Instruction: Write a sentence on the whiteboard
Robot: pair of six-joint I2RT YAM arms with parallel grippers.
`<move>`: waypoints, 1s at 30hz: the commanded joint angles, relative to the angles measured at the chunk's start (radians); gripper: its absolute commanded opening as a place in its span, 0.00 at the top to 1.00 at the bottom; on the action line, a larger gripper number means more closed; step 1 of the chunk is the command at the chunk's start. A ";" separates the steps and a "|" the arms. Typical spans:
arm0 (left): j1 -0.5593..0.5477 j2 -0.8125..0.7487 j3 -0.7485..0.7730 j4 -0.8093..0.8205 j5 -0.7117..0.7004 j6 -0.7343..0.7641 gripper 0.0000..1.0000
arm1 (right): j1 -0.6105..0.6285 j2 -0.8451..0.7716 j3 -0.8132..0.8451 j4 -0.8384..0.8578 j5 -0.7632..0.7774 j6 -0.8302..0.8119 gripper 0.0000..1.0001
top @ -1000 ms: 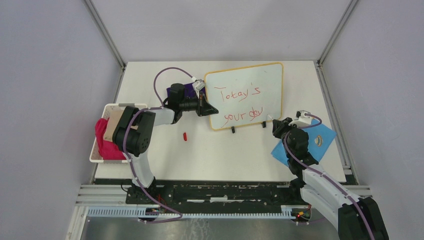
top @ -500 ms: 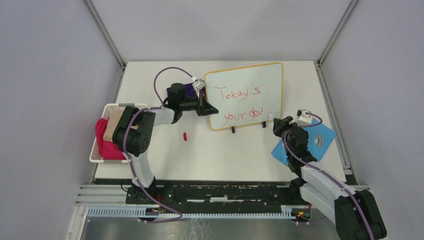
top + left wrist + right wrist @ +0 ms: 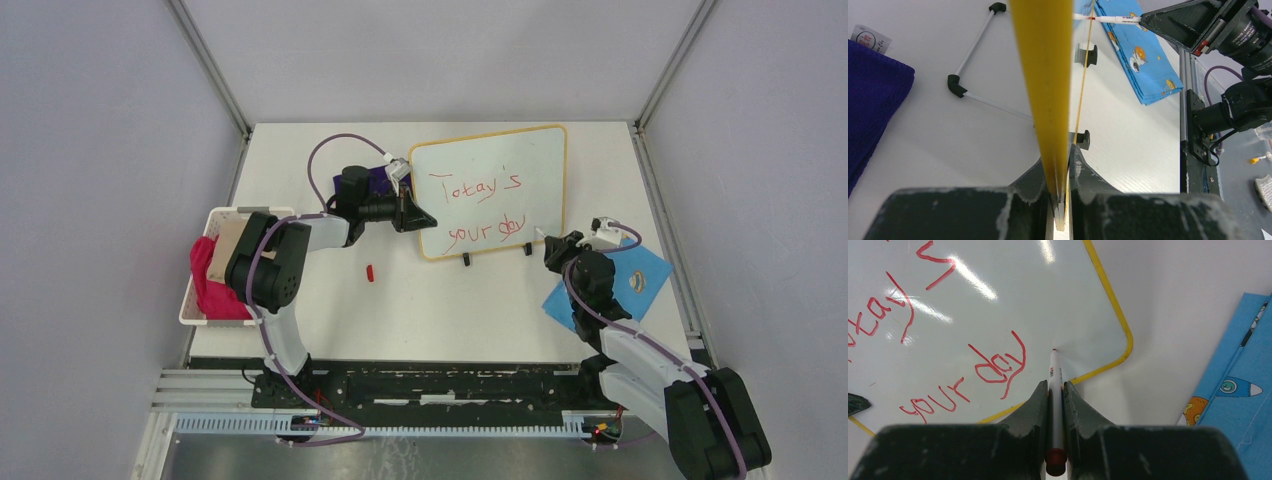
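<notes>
The whiteboard (image 3: pixel 520 160) stands upright at the table's middle back on two black feet. The sentence (image 3: pixel 480 208) is in red, in two lines, roughly "Today's your day". My left gripper (image 3: pixel 415 218) is shut on the whiteboard's left edge, seen edge-on as a yellow strip (image 3: pixel 1045 75) between my left gripper's (image 3: pixel 1063 165) fingers. My right gripper (image 3: pixel 553 245) is shut on a white marker (image 3: pixel 1054 365) with a red end. The marker tip is at the board (image 3: pixel 1023 305) just right of "day" (image 3: pixel 998 367), near the lower right corner. The marker (image 3: pixel 1113 20) also shows in the left wrist view.
A blue patterned sheet (image 3: pixel 645 262) lies under the right arm. A white basket (image 3: pixel 195 300) with red cloth sits at the left. A small red cap (image 3: pixel 370 272) lies in front of the board. A purple cloth (image 3: pixel 873 100) and the board's wire stand (image 3: pixel 973 50) are behind it.
The right arm has shifted slightly, with the marker tip staying by the board's lower right corner. The left arm and the board have not moved.
</notes>
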 commanded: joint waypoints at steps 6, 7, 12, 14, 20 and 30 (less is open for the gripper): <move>-0.036 0.076 -0.034 -0.232 -0.209 0.163 0.98 | -0.007 0.019 0.041 0.068 -0.006 0.001 1.00; -0.036 0.077 -0.033 -0.233 -0.209 0.163 0.98 | -0.006 0.021 0.039 0.067 -0.006 -0.001 1.00; -0.037 0.076 -0.032 -0.234 -0.209 0.163 0.98 | -0.006 0.025 0.034 0.058 0.002 -0.007 1.00; -0.037 0.076 -0.032 -0.234 -0.208 0.163 0.98 | -0.007 0.029 0.034 0.053 0.005 -0.009 1.00; -0.038 0.076 -0.031 -0.238 -0.209 0.162 0.98 | -0.008 0.039 0.043 0.023 0.016 -0.019 1.00; -0.040 0.077 -0.029 -0.241 -0.213 0.165 0.98 | -0.008 0.033 0.043 -0.004 0.032 -0.028 1.00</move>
